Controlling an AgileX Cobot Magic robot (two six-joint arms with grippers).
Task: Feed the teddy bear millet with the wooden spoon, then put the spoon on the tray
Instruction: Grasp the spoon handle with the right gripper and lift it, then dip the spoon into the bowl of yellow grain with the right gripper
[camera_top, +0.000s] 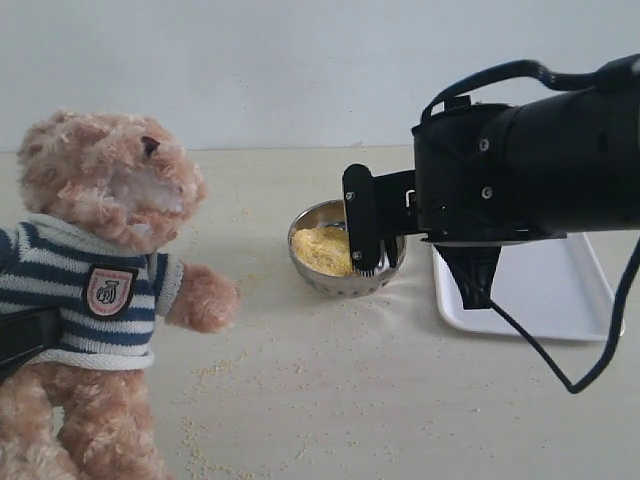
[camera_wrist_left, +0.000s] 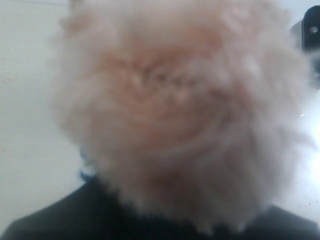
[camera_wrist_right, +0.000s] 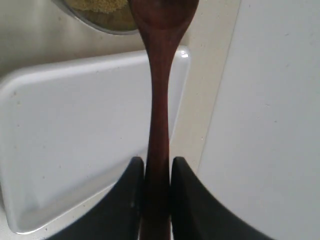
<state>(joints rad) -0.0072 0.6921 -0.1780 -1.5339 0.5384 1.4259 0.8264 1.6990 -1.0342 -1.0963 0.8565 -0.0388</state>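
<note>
Dotting the beige table — millet; pale wall behind.

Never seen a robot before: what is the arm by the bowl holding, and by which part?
The right gripper holds the wooden spoon, pinched by its thin handle.

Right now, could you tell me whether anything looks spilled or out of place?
Yes: stray millet lies scattered over the table between the teddy bear and the steel bowl, not in it.
</note>
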